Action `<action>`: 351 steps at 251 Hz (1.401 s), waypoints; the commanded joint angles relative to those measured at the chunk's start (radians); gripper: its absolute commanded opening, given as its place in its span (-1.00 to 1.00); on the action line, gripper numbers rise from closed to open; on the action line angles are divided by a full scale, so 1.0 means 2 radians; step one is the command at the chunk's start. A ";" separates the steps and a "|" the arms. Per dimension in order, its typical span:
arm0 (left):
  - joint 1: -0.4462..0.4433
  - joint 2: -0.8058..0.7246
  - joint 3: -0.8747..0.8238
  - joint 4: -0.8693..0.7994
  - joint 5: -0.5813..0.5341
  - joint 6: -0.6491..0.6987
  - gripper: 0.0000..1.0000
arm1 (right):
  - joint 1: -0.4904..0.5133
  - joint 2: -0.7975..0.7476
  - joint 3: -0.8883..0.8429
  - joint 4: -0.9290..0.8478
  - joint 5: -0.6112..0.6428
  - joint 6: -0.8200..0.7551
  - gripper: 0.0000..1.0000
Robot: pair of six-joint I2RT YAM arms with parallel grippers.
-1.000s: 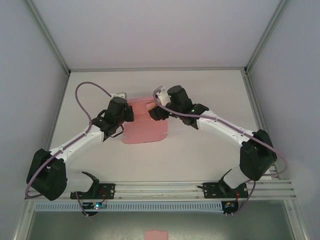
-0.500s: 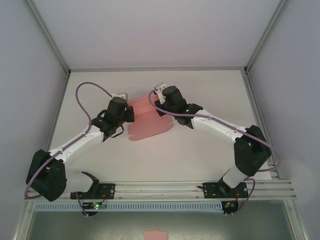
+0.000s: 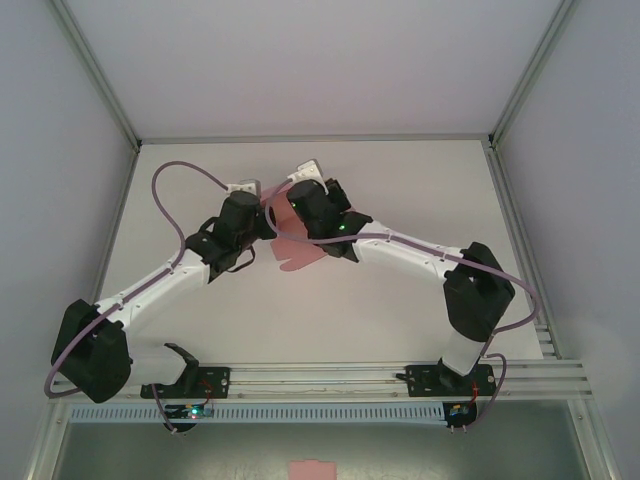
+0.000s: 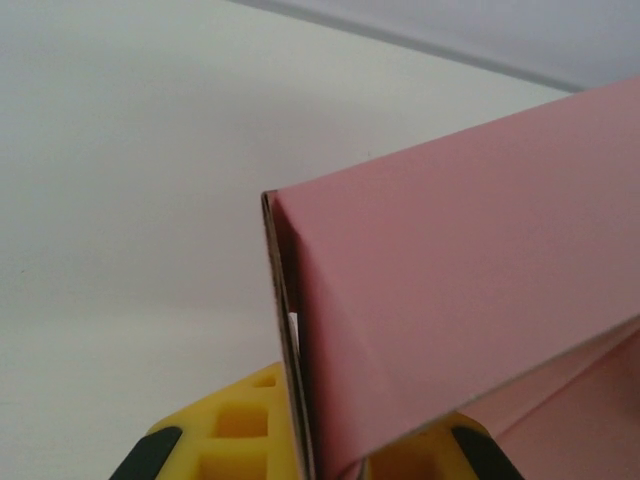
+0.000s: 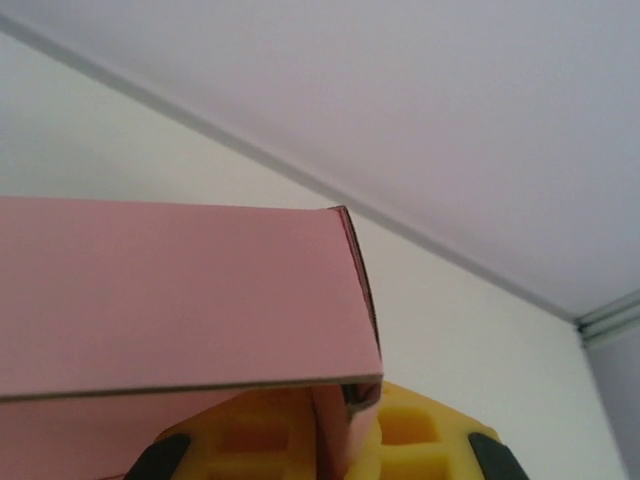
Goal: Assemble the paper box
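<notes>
Right pincer (image 5: 335, 445) just swung mid-frame toward the left pincer (image 4: 310, 455), both clamped on the box (image 3: 302, 253). Looks like walls are folding up.

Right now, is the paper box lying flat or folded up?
Folded up, at least partly: in both wrist views the paper box shows creased panels meeting at a corner. Fully closed: cannot tell.

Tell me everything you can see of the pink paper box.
The paper box is pink thin card, partly folded: flat panels meet at sharp creased corners, cut edges looking darker. It is held over the table by the left gripper and right gripper, each clamped on a folded edge. A loose flap sticks out toward the table's near edge.
</notes>
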 commanded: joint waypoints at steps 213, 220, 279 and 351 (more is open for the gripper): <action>-0.006 -0.029 0.001 0.029 -0.012 0.079 -1.00 | -0.174 -0.384 -0.247 0.088 -0.533 0.092 0.89; -0.006 -0.029 0.004 0.026 -0.011 0.079 -1.00 | -0.173 -0.378 -0.236 0.059 -0.562 0.074 0.88; -0.006 -0.031 0.010 0.022 0.004 0.077 -1.00 | -0.194 -0.299 -0.181 -0.029 -0.677 0.048 0.64; -0.006 -0.030 0.008 0.023 0.016 0.082 -1.00 | -0.215 -0.241 -0.159 -0.020 -0.698 0.014 0.46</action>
